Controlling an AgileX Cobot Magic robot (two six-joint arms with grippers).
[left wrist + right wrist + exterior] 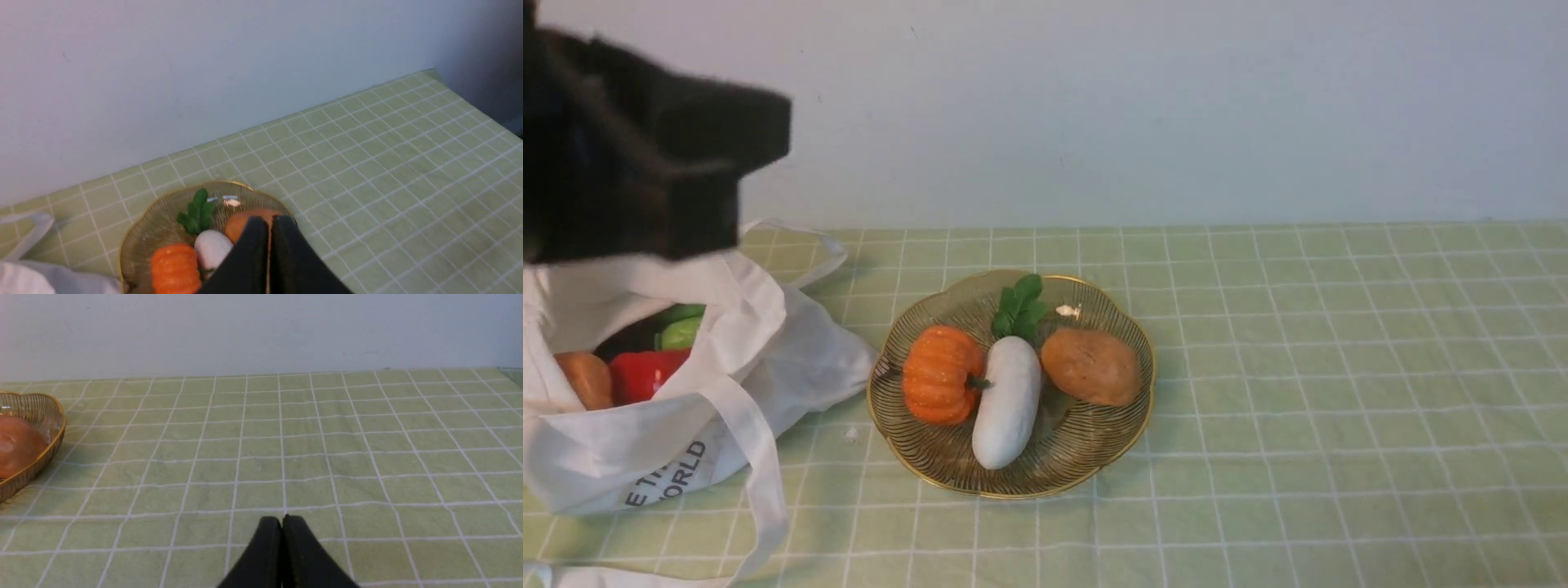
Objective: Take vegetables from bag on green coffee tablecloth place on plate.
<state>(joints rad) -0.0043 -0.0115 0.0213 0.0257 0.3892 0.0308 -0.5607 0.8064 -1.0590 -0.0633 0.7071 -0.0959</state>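
The white bag (768, 351) lies open at the left on the green coffee tablecloth (1298, 367). Inside it show a red pepper (641, 371), an orange-brown lump (584, 377) and green pieces (682, 327). The gold wire plate (876, 400) holds an orange pumpkin (939, 371), a white radish (1009, 404) with green leaves, and a brown potato (1090, 366). My left arm (645, 139) hangs blurred above the bag. In its wrist view the left gripper (269, 220) is shut and empty, with the plate (135, 237) beyond it. The right gripper (282, 519) is shut and empty over bare cloth.
A pale wall runs along the back edge of the cloth. The bag's long strap (768, 482) trails toward the front edge at the left. In the right wrist view the plate's rim (53, 412) and the potato (16, 445) show at the left edge.
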